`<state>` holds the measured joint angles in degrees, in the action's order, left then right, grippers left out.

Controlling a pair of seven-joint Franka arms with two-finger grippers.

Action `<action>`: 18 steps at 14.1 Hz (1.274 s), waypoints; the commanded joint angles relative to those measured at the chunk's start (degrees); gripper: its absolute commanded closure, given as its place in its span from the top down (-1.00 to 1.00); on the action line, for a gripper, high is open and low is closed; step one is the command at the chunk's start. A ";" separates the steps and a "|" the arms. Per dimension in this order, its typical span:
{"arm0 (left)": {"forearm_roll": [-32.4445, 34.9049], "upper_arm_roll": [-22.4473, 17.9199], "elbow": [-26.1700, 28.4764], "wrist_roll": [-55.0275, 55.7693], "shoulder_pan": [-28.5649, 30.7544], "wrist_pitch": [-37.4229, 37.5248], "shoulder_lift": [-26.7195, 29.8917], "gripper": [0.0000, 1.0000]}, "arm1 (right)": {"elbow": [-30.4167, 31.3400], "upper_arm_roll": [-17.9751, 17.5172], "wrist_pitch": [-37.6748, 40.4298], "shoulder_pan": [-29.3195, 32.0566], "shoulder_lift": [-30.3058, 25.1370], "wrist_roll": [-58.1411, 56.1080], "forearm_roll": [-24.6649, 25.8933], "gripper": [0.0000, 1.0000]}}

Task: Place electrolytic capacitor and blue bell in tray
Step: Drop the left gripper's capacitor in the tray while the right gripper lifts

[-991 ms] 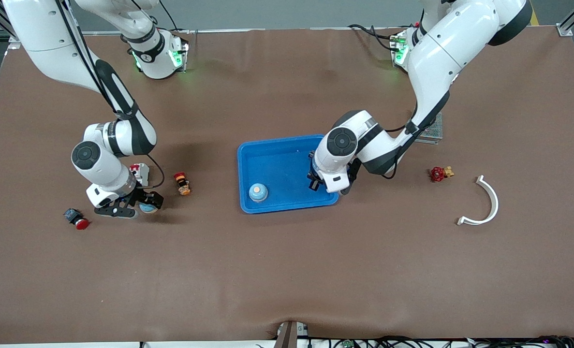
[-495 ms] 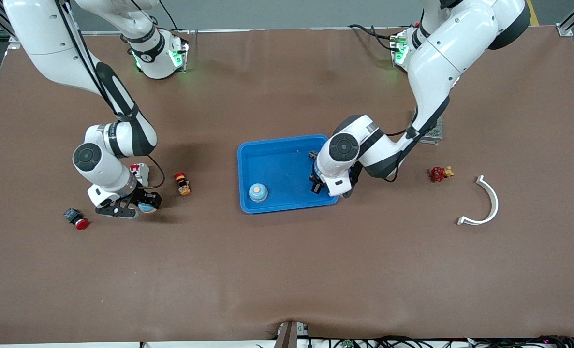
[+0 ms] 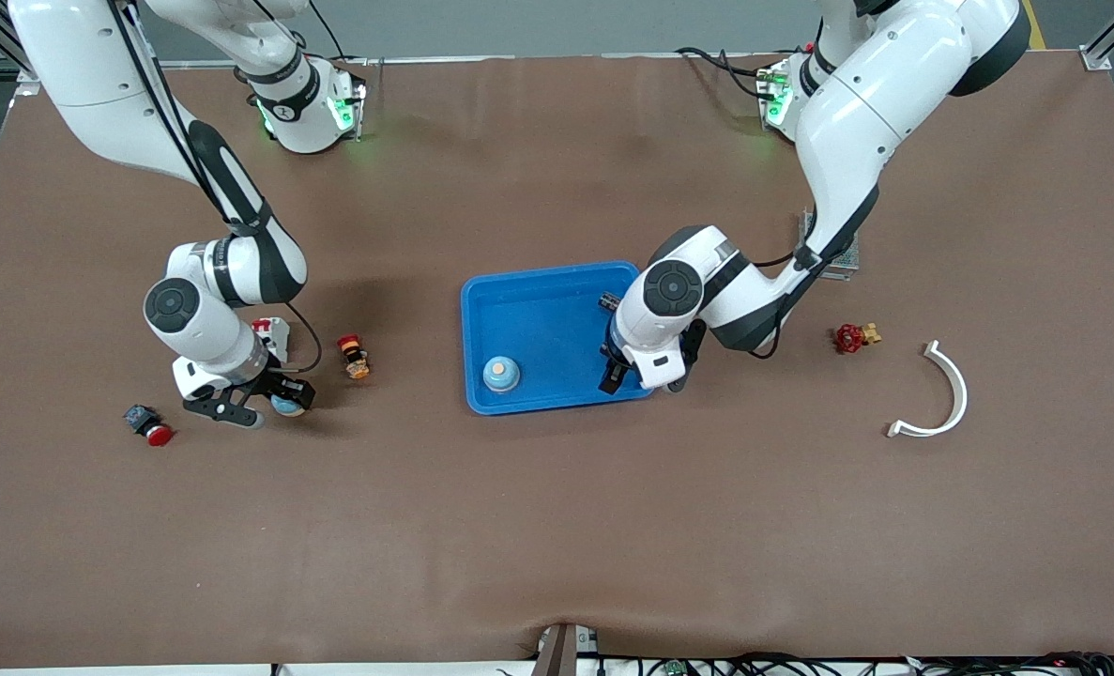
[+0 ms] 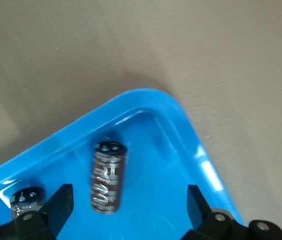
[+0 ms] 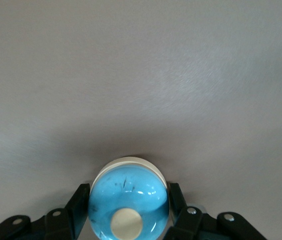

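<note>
Electrolytic capacitor [image 4: 108, 176] lies loose on the tray [image 3: 538, 282] floor between the left gripper [image 3: 610, 374] fingers, touching neither; a second ago those fingers were pinched on it, now spread wide over the tray corner toward the left arm's end. A second dark capacitor [image 4: 25, 199] sits just beside one left finger, so two capacitors in the tray. Blue bell [image 5: 129, 197] is clamped by the right gripper [image 3: 258, 407], low at the table toward the right arm's end; a second ago that pincer was wide around it, now narrowed onto the dome. Another blue bell in the tray [image 3: 501, 374], well apart from the left gripper: two bells total, one in, one out. One tray. Near the right gripper: one red-capped button [image 3: 150, 427], one orange-and-red part [image 3: 354, 357], one white-and-red block [image 3: 270, 333] under its wrist. Toward the left arm's end: one red valve [image 3: 854, 336], one white curved bracket [image 3: 941, 394], one mesh box [image 3: 838, 258] partly hidden by the arm.
</note>
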<state>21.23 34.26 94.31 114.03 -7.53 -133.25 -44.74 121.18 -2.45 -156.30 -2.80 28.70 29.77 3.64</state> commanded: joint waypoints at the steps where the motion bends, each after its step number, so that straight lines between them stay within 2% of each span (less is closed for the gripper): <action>1: 0.74 0.37 -2.89 0.31 0.58 6.40 2.46 1.00 | -2.25 -3.08 5.11 -0.37 -2.16 14.83 0.31 -1.00; 3: 0.74 0.63 -5.00 -0.56 0.67 11.15 4.12 1.00 | -3.58 -5.28 8.46 -0.37 -3.56 23.36 0.31 -1.00; 6: 0.48 0.98 -5.19 -5.91 1.46 15.99 8.51 1.00 | -4.02 -8.61 14.61 -0.72 -6.63 33.82 0.31 -1.00; 11: -3.04 1.07 -5.19 -20.23 4.10 23.55 15.11 1.00 | -4.11 -14.51 16.82 -3.61 -9.01 55.71 0.31 -1.00; 18: -4.79 1.07 -5.27 -35.09 9.10 31.46 21.00 1.00 | -5.24 -14.96 16.82 -12.21 -8.49 74.00 0.40 -1.00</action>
<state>18.21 35.01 88.19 83.52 -0.98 -104.37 -26.54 116.26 -17.56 -140.02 -12.58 20.77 98.98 3.63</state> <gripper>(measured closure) 0.000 0.313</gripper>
